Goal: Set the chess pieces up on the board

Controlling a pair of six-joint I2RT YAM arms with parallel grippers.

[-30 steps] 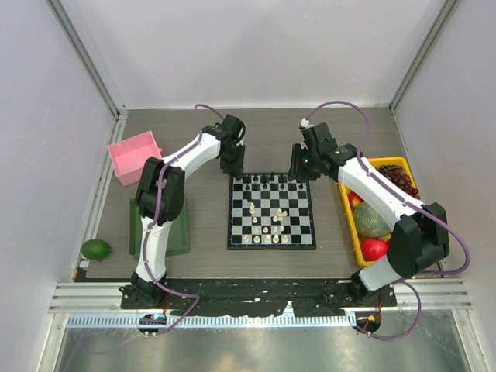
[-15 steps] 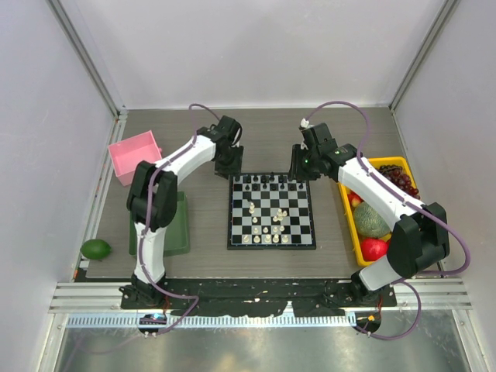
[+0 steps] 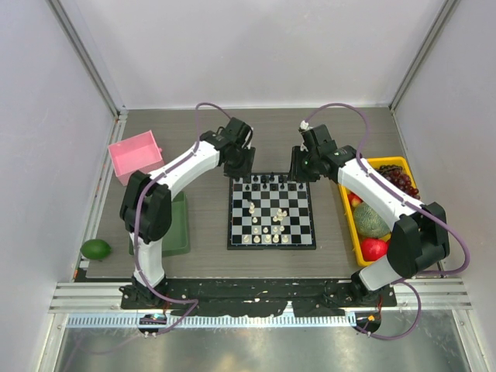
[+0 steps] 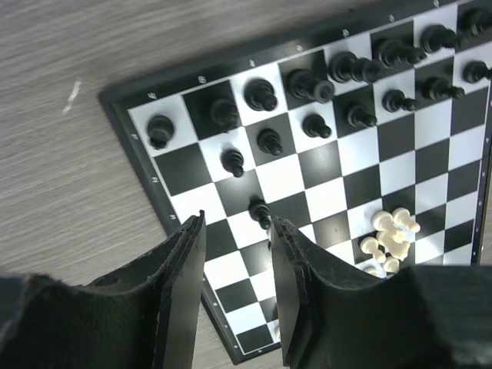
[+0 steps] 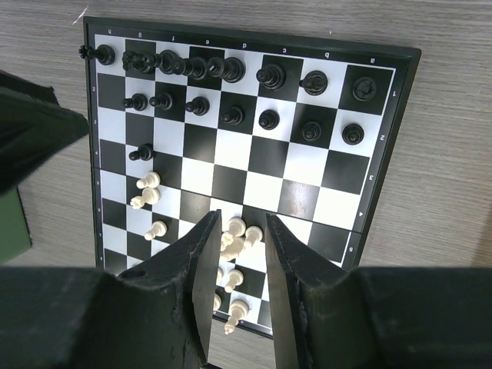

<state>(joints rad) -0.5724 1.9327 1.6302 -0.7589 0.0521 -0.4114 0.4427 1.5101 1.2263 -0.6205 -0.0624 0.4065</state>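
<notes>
Both tools hang above the far edge of the board [image 3: 298, 209], and neither holds a piece.
The board lies mid-surface. The black chess pieces [image 4: 261, 94] crowd its far rows and the cream ones [image 4: 392, 231] cluster loosely nearer the arms. The left tool [image 4: 237, 223] is over the far left corner, spread and empty. The right tool [image 5: 241, 219] is over the far right corner, with a narrow gap and nothing pinched.

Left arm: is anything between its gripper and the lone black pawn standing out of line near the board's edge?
Nothing visible does. The left gripper hangs open and empty over the board, and the stray black pawn stands just ahead of its fingertips, with cream pieces close by on its near side.
</notes>
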